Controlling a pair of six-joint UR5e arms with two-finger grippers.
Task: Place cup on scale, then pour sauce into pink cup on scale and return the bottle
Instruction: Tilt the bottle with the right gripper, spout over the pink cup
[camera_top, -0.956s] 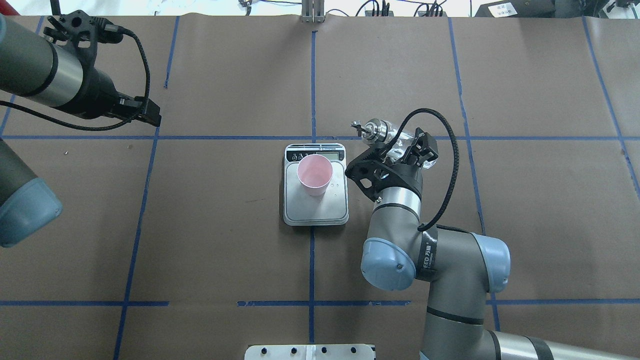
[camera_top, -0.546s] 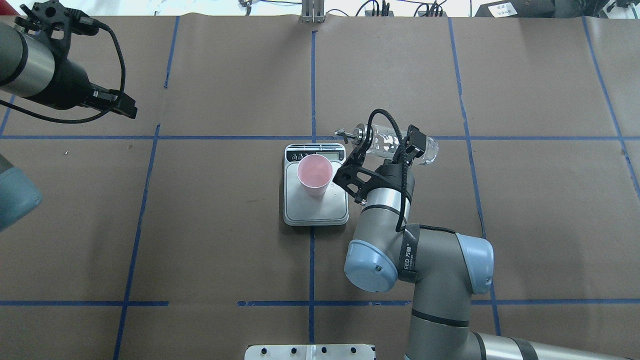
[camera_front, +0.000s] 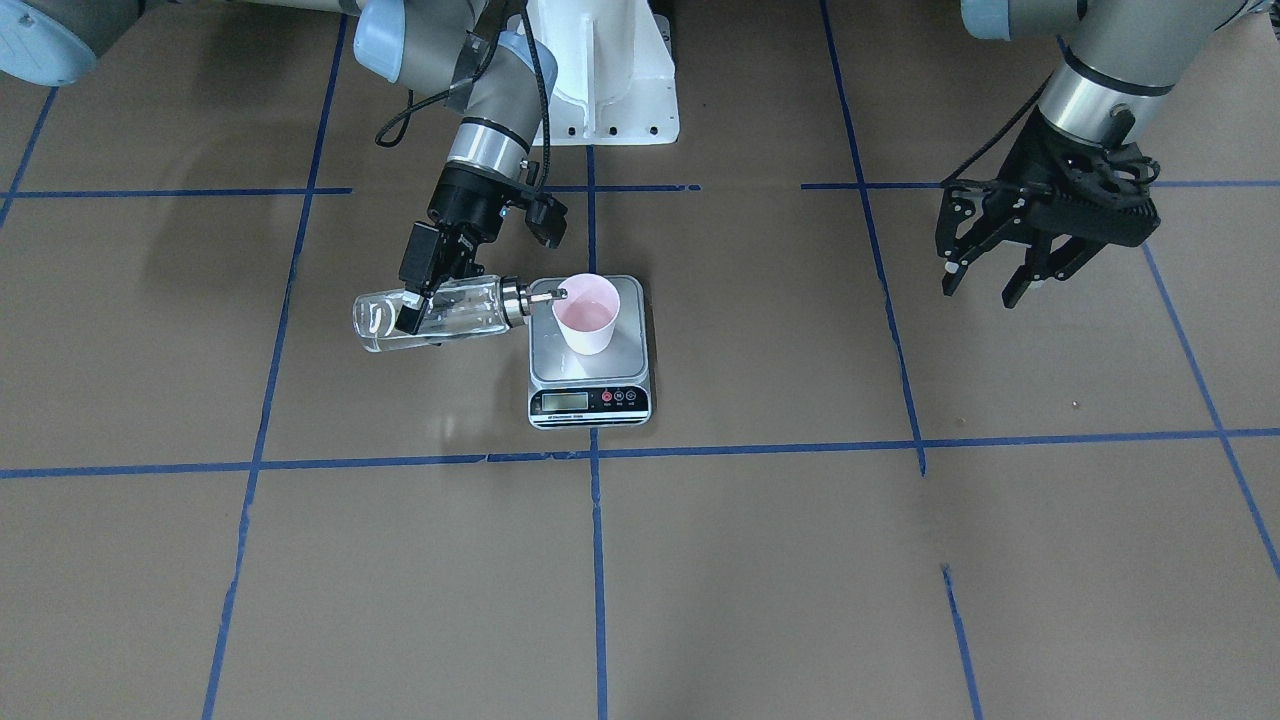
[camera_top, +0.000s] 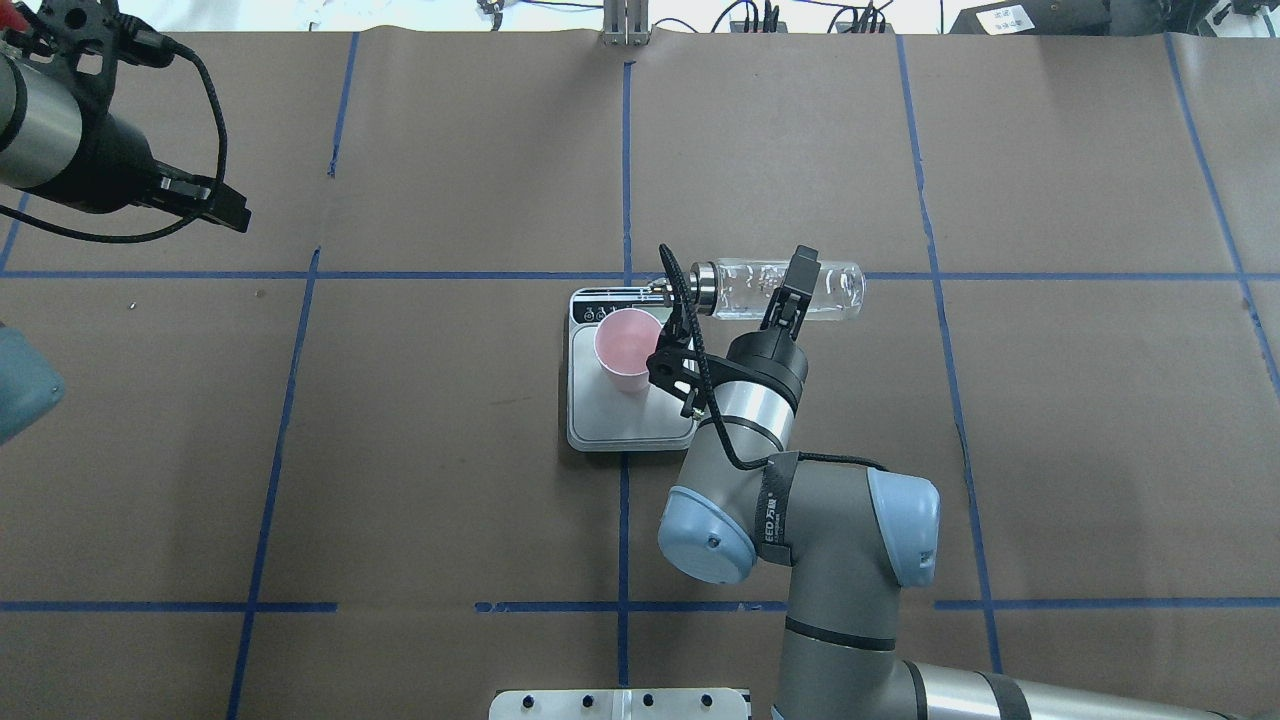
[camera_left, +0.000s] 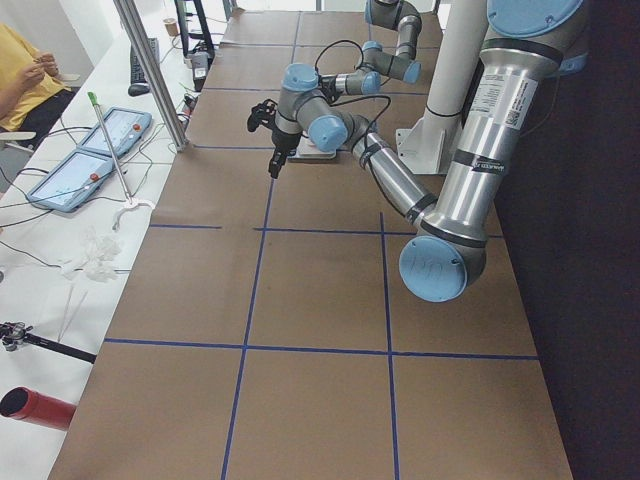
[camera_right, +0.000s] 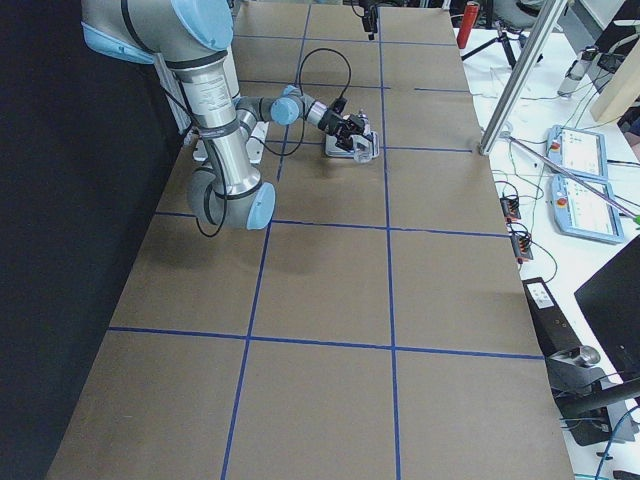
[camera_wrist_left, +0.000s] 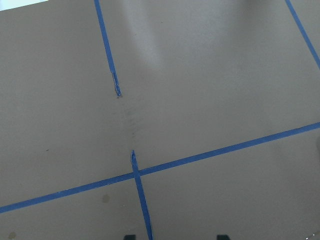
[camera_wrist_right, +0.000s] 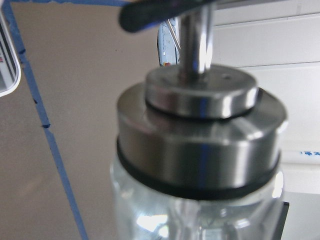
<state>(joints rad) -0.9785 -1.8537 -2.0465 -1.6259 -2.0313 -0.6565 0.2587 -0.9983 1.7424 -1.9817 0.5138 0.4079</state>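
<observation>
Now the bottle (camera_front: 455, 312) lies level in the air, pinched across its middle by the right fingers (camera_front: 411, 312), which are closed on the glass. Its silver spout (camera_front: 545, 296) points toward the cup (camera_front: 587, 318), the tip right at the rim. The cup stands upright on the scale (camera_front: 590, 372). The right arm (camera_top: 800, 510) reaches forward beside the scale, wrist rolled sideways. The left fingers (camera_front: 952, 255) hang spread wide and empty, well apart, over the counter (camera_front: 800, 550)
</observation>
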